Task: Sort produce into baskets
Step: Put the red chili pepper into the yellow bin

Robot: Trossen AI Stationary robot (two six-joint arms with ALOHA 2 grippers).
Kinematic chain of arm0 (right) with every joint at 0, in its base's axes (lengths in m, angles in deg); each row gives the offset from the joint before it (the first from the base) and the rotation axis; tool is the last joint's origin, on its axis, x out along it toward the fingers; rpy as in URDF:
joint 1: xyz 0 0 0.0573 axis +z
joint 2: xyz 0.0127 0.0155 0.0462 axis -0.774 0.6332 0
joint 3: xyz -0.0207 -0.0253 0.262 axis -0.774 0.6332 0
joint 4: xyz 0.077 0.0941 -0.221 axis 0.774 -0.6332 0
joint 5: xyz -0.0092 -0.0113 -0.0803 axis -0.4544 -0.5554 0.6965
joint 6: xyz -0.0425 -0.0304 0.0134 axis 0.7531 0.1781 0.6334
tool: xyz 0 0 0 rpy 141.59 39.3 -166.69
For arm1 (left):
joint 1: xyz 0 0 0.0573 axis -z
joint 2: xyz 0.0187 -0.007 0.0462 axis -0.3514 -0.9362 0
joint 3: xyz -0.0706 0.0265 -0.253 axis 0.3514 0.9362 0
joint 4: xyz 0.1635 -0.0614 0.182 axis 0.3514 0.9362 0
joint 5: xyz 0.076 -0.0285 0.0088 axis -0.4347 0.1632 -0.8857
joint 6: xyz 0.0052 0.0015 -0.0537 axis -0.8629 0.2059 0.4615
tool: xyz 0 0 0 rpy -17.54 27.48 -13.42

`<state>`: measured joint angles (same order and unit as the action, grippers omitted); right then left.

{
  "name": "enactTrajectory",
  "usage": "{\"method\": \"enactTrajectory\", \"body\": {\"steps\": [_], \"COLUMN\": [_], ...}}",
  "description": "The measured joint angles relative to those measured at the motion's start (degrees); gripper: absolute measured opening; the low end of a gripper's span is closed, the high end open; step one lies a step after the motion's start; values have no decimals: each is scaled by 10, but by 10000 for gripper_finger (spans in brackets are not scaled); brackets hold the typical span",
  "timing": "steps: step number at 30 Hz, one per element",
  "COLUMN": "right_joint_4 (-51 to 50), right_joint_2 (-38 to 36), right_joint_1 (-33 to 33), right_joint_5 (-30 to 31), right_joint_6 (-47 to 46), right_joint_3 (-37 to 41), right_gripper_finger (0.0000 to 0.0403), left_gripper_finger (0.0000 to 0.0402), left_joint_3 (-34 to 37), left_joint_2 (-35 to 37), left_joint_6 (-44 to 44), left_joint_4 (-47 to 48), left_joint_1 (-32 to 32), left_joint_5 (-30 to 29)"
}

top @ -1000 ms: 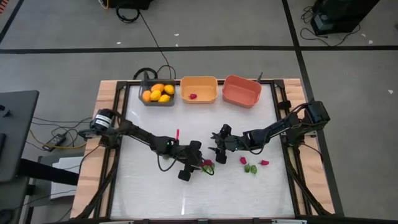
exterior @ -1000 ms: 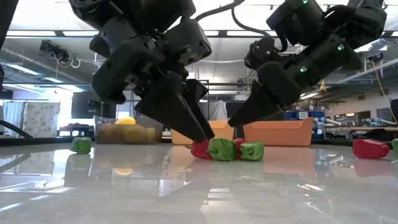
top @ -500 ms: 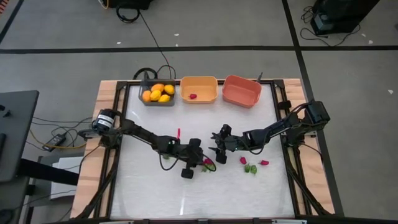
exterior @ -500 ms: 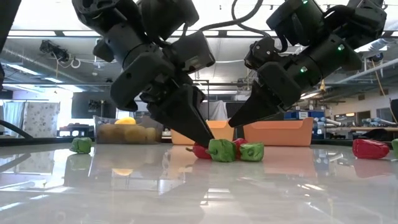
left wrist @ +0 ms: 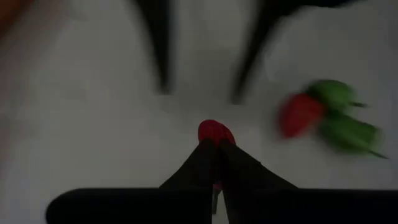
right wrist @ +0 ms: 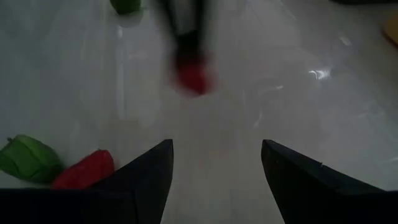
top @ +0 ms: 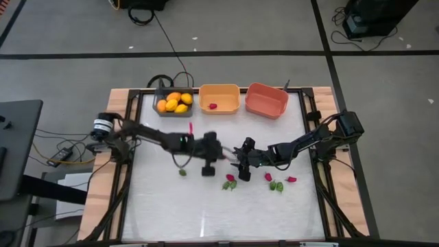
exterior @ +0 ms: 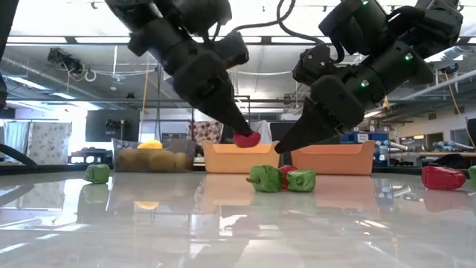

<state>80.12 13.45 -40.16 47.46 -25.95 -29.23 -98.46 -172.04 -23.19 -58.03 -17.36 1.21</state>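
My left gripper (top: 221, 154) hangs near the table's middle, shut on a small red piece (exterior: 248, 138). Close beside it on the right, my right gripper (top: 238, 159) stands open with nothing between its fingers (right wrist: 155, 171). At the far edge stand three baskets. The dark grey basket (top: 164, 112) holds yellow-orange fruits (top: 174, 102). A red bit (top: 213, 106) lies in the orange basket (top: 219, 90). Beside them is the salmon-red basket (top: 266, 101). Green and red pieces (exterior: 265, 179) lie on the table below the grippers. My left gripper pinches the red piece (left wrist: 214, 132) between its two fingers, only at their free ends. The fingers (exterior: 223, 112) slant down from the table's left. The piece is lifted clear of the table, just past the fingertips.
A lone green piece (top: 182, 172) lies left of the middle. More red and green pieces (top: 276, 184) lie under the right arm, with one red piece (top: 291, 179) farther right. A raised black frame (top: 116, 137) rims the white table.
My left gripper has shut on the red piece in the cluster, then risen and moved toward the table's far edge, tipping less steeply. The red piece is now lifted clear; the green pieces and another red one stay on the table.
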Motion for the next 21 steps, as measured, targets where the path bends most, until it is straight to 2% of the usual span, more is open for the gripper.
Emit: {"method": "enactTrajectory", "body": {"steps": [11,21], "right_joint_4": [-20,-17], "right_joint_2": [0,0], "right_joint_1": [-1,-30], "right_joint_5": [13,35], "right_joint_6": [28,61], "right_joint_3": [0,0], "right_gripper_finger": [254,254], "left_gripper_finger": [19,19], "left_joint_3": [0,-41], "left_joint_2": [9,13], "left_joint_6": [-21,-36], "left_joint_4": [-16,-17], "left_joint_1": [-203,-281], "left_joint_5": [4,9]}}
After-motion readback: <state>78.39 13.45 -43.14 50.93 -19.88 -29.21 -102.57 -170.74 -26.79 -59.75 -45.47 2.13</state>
